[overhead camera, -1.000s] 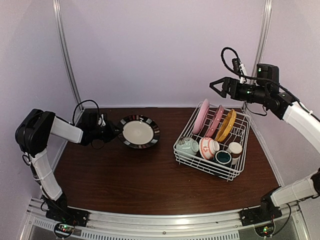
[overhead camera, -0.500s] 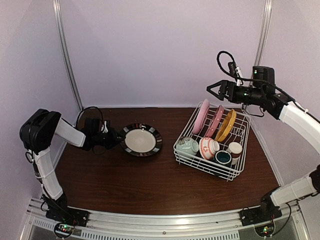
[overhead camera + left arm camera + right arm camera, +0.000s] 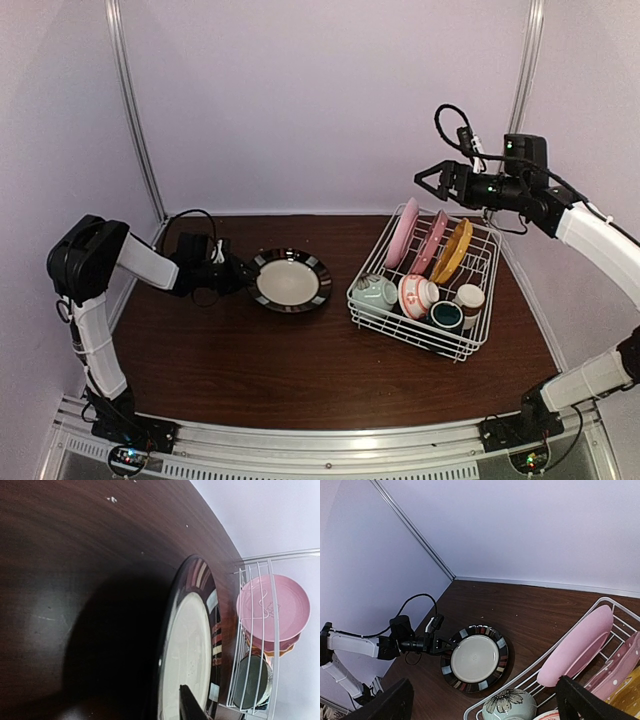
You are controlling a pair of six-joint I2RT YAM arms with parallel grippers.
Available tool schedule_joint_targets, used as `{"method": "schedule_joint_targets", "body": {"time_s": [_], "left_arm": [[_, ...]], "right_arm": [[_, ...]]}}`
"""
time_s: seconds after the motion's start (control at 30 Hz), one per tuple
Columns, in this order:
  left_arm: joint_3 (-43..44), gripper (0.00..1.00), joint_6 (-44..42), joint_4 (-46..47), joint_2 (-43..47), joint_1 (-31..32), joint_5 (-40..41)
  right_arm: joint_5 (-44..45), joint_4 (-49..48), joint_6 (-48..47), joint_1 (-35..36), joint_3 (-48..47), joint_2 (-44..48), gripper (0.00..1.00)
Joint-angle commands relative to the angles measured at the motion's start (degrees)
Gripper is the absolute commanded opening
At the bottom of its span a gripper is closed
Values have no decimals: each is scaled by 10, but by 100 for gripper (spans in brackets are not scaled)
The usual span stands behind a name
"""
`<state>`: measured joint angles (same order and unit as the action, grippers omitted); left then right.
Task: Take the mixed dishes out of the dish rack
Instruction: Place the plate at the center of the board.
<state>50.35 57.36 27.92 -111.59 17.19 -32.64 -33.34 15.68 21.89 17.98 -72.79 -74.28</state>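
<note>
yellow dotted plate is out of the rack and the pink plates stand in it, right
No, per the top view: the black-rimmed plate is out of the rack; the yellow plate stands inside with the pink plates.

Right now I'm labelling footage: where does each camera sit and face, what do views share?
Top external: high behind the bases, looking down on the brown wooden table; left arm and right arm show.
Left wrist: low over the table, facing the white wire dish rack; one dark fingertip shows.
Right wrist: above the rack, looking down-left; both its fingers, the left arm.
All share the black-rimmed round plate and a pink plate.
</note>
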Motion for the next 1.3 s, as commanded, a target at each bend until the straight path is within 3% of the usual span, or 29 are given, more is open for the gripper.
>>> {"method": "schedule_joint_targets", "body": {"time_s": [0.0,0.4,0.53,0.6,0.67,0.7,0.9,1.03,1.27], "left_arm": [[30,27,-24,4,-6,6,-10],[61,56,-71,-100,-8,27,46],[86,65,-101,-168,-6,39,90],[98,72,-117,-199,-2,44,114],[114,91,-138,-239,3,52,151],[122,96,-146,-256,7,57,169],[155,98,-181,-336,32,70,249],[171,98,-193,-375,63,76,314],[108,98,-166,-329,192,77,426]], "right_arm": [[20,15,11,-5,-11,-9,100],[61,49,10,-6,-31,-15,100],[116,91,8,-6,-48,-19,100],[147,121,-2,-6,-60,-23,100],[170,132,-19,-7,-62,-20,100],[184,132,-20,-7,-60,-15,100],[267,114,0,-11,-28,34,100],[264,110,-6,-17,-17,50,100],[287,197,37,-20,-52,6,100]]}}
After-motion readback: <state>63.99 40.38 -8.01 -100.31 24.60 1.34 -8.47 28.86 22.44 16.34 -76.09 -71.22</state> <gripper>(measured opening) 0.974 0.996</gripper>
